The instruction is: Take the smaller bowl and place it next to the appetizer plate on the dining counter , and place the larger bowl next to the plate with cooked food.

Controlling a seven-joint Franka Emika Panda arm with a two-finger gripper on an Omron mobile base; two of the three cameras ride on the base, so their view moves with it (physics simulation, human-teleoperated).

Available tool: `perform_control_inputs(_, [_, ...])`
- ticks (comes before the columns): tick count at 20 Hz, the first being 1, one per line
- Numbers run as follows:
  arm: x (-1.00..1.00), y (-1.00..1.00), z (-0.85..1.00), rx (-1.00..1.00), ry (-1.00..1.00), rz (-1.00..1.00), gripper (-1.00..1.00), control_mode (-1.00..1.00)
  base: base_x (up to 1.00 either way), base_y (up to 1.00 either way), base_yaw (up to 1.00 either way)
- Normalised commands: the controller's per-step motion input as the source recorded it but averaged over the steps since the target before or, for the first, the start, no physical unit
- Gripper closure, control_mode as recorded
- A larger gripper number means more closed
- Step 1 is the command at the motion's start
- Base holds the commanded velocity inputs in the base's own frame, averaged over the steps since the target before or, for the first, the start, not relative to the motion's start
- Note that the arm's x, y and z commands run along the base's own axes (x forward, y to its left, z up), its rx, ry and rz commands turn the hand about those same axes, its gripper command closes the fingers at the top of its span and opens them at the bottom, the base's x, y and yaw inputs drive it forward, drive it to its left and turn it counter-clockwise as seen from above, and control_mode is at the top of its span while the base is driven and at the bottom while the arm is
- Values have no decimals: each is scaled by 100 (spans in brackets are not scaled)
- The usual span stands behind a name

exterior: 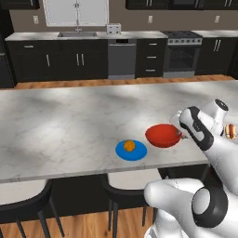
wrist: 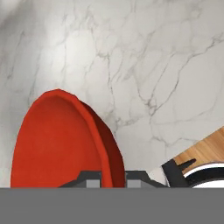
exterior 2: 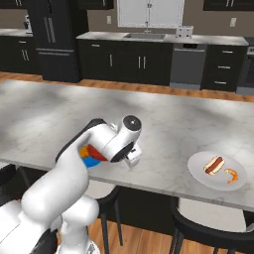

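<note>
The smaller bowl [exterior: 163,135] is held above the dining counter [exterior: 69,121] just right of the appetizer plate [exterior: 131,150], its near rim pinched between the closed fingers [wrist: 92,179], so release lies straight down.

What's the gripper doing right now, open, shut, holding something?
Gripper: closed on the rim of the red bowl, beside the blue plate on the counter.

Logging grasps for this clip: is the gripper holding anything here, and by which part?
The gripper holds the red bowl by its rim, one finger inside the wall and one outside, at the side away from the blue plate.
</note>
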Motion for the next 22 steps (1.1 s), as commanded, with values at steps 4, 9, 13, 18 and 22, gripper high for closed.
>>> perform_control_inputs(4, [14,0,-46,0,4,0,100,-100,0,0,0])
perform_control_inputs(9, [1,-3,-40,0,0,0,100,-100,0,0,0])
perform_control_inputs(13, [1,-9,-40,0,-1,0,100,-100,0,0,0])
perform_control_inputs(18, [12,-7,-40,0,-1,0,100,-100,0,0,0])
perform_control_inputs(22, [33,-8,-29,0,-2,0,100,-100,0,0,0])
